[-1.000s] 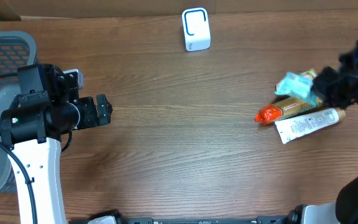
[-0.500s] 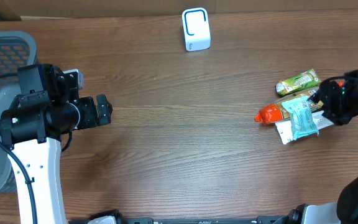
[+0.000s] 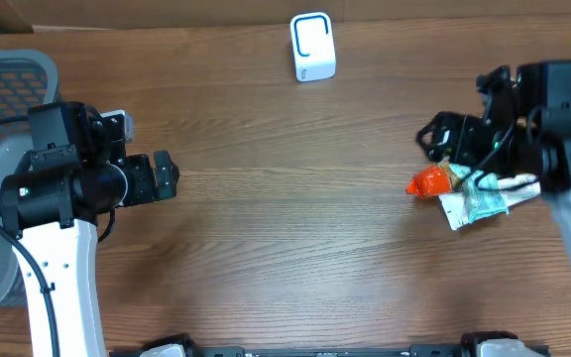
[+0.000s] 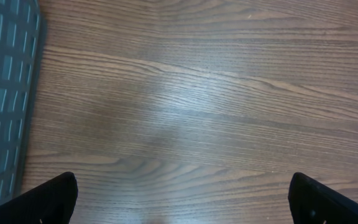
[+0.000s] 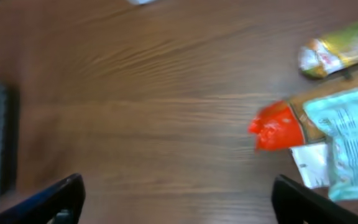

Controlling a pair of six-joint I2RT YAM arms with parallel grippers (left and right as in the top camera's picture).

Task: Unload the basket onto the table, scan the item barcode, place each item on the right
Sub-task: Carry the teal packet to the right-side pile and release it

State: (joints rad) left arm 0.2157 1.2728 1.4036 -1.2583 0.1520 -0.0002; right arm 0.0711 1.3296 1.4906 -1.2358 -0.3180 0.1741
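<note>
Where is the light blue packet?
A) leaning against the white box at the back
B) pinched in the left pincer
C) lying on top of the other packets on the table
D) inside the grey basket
C: the light blue packet lies on the table, overlapping the orange-tipped pack, with no pincer gripping it.
</note>
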